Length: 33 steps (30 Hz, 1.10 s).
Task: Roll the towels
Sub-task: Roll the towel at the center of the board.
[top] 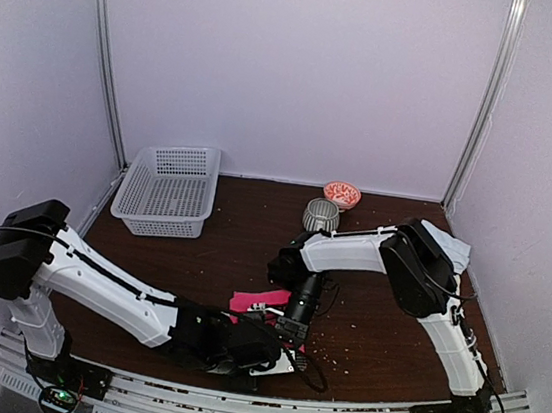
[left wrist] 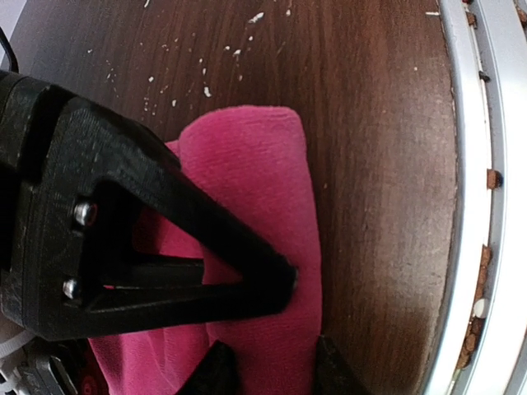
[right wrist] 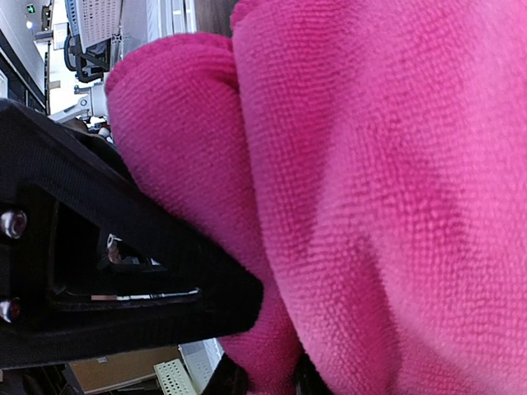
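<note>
left fingers | one tip pressed into folded pink towel | dark wood table, pale crumbs

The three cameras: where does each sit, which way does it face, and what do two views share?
Top external: high behind the arm bases, looking down and forward over the table; both arms show, left arm and right arm, meeting at the pink towel.
Left wrist: on the left wrist, looking down past its jaws at the pink towel by the table's near edge; one finger shows.
Right wrist: on the right wrist, so close that the pink towel fills the view; one finger shows.
Shared: the pink towel, in all three.
</note>
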Each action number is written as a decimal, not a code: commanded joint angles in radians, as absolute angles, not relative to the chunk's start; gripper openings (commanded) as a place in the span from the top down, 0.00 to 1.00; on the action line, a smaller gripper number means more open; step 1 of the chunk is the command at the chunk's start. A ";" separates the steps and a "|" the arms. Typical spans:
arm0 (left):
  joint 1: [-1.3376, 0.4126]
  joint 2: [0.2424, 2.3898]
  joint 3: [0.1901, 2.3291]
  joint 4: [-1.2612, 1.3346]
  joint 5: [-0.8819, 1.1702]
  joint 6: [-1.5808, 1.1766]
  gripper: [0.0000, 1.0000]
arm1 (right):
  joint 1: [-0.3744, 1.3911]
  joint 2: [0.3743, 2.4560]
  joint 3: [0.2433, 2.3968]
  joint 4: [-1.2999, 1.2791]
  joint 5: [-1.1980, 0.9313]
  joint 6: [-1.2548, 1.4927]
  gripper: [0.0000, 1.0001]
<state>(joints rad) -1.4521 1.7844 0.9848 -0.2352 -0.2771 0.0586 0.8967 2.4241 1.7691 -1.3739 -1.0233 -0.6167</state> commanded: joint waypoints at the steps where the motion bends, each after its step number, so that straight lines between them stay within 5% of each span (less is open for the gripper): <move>1: -1.454 1.839 1.006 -0.218 -0.276 0.045 0.70 | 0.893 2.433 1.737 -1.321 -0.841 -0.631 0.83; 9: -1.423 1.828 0.999 -0.244 -0.168 0.011 0.85 | 0.851 2.146 1.724 -1.355 -0.888 -0.774 0.57; 22: -1.154 1.975 1.142 -0.318 0.537 -0.091 0.87 | 0.474 1.636 1.905 -1.108 -0.846 -0.535 0.58; 28: -1.075 2.124 1.237 -0.375 0.754 -0.139 0.86 | 0.597 1.310 1.632 -0.999 -0.745 -0.721 0.49; 33: -1.028 2.177 1.270 -0.386 0.830 -0.168 0.86 | 0.786 1.288 1.533 -1.085 -0.696 -0.804 0.49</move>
